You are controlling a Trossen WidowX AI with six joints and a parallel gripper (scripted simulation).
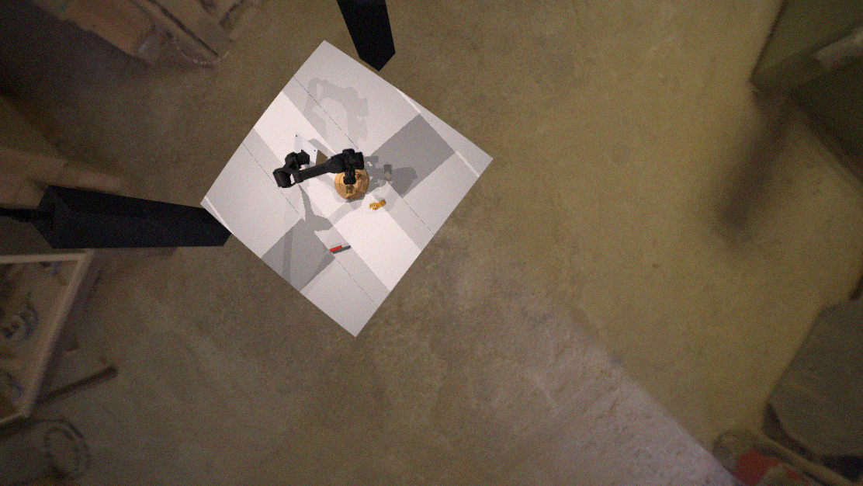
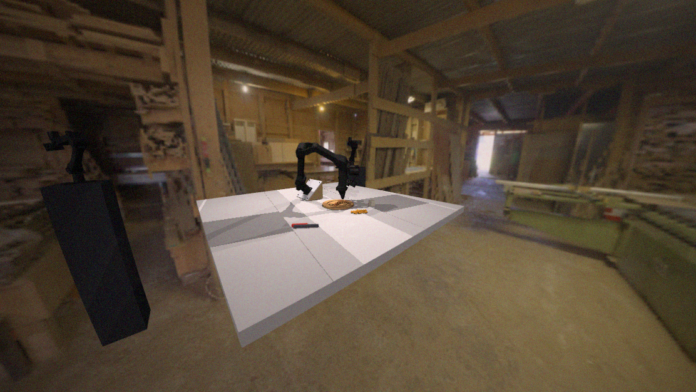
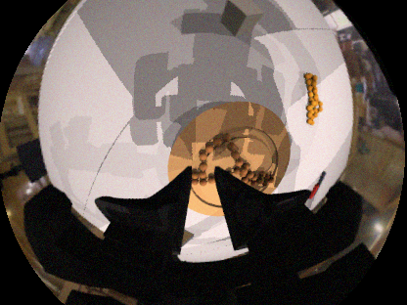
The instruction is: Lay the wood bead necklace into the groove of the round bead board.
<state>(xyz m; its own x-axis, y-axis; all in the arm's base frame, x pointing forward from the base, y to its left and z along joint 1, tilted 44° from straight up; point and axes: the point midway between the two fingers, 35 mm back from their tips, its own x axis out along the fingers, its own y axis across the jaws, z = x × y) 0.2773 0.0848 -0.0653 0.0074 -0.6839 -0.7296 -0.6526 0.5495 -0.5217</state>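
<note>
The brown wood bead necklace (image 1: 349, 189) (image 2: 337, 203) (image 3: 209, 145) lies bunched and looped on the round board (image 1: 344, 187) (image 2: 325, 206) (image 3: 249, 114), crossing the groove (image 3: 277, 158) rather than following it. Above, the claw's (image 1: 348, 179) (image 2: 342, 196) (image 3: 203, 168) tips stand slightly apart, apparently gripping nothing. Spreading the beads remains.

A flat white 4-sided tabletop (image 1: 386, 259) (image 2: 312, 292) (image 3: 78, 122) with grey shadows carries 1 round orange-brown wooden board (image 1: 343, 185) (image 2: 325, 205) (image 3: 215, 114), 1 orange bead strand (image 1: 377, 205) (image 2: 359, 211) (image 3: 312, 99) and 1 red-and-dark stick-shaped object (image 1: 340, 248) (image 2: 305, 225) (image 3: 317, 187).
</note>
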